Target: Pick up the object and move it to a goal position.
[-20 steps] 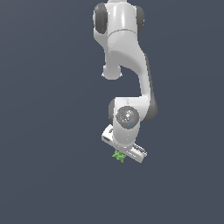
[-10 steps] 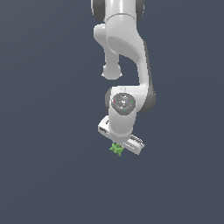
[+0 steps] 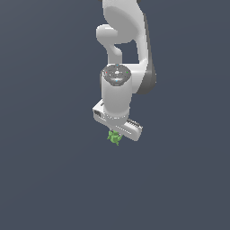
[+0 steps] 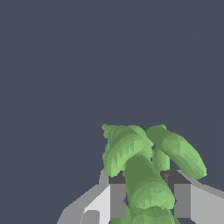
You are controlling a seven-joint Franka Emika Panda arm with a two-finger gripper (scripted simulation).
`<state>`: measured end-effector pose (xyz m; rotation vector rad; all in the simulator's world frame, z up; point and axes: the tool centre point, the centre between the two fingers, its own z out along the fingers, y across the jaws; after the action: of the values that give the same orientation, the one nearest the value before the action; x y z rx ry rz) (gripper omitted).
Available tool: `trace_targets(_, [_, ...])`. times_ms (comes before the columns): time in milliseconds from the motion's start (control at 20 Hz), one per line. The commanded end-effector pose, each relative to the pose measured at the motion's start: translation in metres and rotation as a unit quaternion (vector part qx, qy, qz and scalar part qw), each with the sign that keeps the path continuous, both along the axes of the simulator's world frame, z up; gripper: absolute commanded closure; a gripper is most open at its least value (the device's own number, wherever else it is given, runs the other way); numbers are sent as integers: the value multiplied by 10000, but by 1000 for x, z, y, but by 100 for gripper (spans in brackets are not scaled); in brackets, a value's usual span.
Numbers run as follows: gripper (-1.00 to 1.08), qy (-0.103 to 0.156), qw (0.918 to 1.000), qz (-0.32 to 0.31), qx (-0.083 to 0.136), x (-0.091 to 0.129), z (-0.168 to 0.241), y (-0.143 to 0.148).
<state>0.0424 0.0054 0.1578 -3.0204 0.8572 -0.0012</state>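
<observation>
All around there's just plain dark background, nothing in the way. The gripper [image 3: 116, 133] is clamped on the green lumpy object [image 4: 146, 175], fingers [image 4: 117, 199] nearly closed.

Flat, even simulator light on a dim slate backdrop; coarse, blocky rendering.

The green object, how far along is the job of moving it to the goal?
Done: the pick. The green object sits clamped between the claw fingers. In hand: the arm carries it below the wrist in the exterior view. Left: reaching the goal, which neither view marks, so the remaining travel cannot be judged.
</observation>
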Motion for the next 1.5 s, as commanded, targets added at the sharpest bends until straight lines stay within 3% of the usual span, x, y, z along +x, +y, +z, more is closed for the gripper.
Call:
trace_targets(0, [108,-1,10000,-1,3,-13,19,-8])
trace_targets(1050, [108,4,10000,-5,7,-125,206,-80])
trace_targets(1450, [108,6,10000,-6,0,-159,266,-104])
